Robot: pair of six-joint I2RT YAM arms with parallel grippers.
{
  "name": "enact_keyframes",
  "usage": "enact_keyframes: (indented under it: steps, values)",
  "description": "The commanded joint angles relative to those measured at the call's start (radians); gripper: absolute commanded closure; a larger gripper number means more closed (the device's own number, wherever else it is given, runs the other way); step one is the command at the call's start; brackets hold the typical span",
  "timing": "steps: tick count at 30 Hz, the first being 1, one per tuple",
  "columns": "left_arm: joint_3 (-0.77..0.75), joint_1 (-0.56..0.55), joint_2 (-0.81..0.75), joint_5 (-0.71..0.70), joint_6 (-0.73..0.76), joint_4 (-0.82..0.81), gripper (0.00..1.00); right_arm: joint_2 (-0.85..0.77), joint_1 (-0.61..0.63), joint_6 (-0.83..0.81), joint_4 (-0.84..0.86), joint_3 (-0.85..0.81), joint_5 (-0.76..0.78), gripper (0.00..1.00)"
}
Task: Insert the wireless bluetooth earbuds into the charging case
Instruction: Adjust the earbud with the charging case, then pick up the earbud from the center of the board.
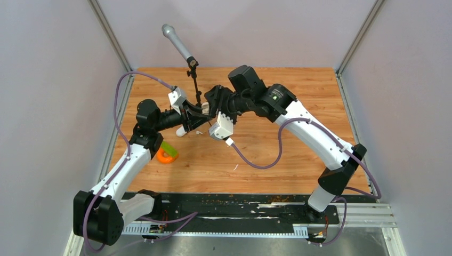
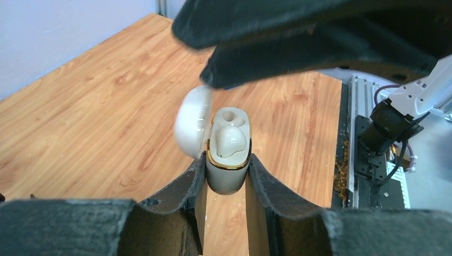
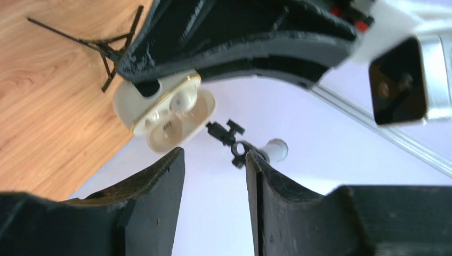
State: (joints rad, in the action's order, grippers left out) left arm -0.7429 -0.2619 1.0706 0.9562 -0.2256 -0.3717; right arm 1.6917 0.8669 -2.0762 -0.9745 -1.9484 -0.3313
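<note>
Your left hand pinches the charging case, likely light and slick, low on its flanks; your right hand stands spread, empty.

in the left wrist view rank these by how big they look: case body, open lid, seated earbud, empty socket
1. case body
2. open lid, blurred and seen at an angle, so it may be about equal to the body
3. seated earbud
4. empty socket
</note>
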Motion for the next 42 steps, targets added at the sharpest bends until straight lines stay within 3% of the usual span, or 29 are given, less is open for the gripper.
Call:
enact_keyframes:
  steps: [1, 7, 13, 18, 25, 31, 34, 42]
  values:
    - [-0.003, 0.012, 0.005, 0.007, 0.000, -0.034, 0.97, -0.127, -0.026, 0.077, 0.079, 0.021, 0.027, 0.53]
    - [-0.003, 0.022, -0.009, 0.010, -0.010, -0.023, 0.97, -0.211, -0.080, 0.307, 0.155, 0.085, 0.028, 0.54]
    - [-0.025, 0.026, -0.038, 0.023, 0.018, 0.036, 0.97, -0.207, -0.159, 0.717, 0.155, 0.084, -0.015, 0.55]
    - [-0.058, 0.033, -0.074, 0.043, 0.067, 0.118, 0.97, -0.141, -0.290, 1.122, 0.173, 0.147, -0.187, 0.58]
    - [-0.141, 0.051, -0.141, 0.052, 0.081, 0.204, 0.97, 0.081, -0.476, 1.584, 0.326, 0.159, -0.564, 0.63]
    - [-0.220, 0.053, -0.173, 0.044, 0.071, 0.260, 0.98, 0.355, -0.440, 1.511, 0.155, -0.011, -0.684, 0.66]
    - [-0.268, 0.054, -0.180, 0.042, 0.071, 0.290, 0.97, 0.444, -0.382, 1.434, 0.122, -0.091, -0.627, 0.68]
    - [-0.389, 0.054, -0.167, 0.035, 0.072, 0.337, 0.97, 0.533, -0.221, 1.158, 0.204, -0.088, -0.485, 0.72]
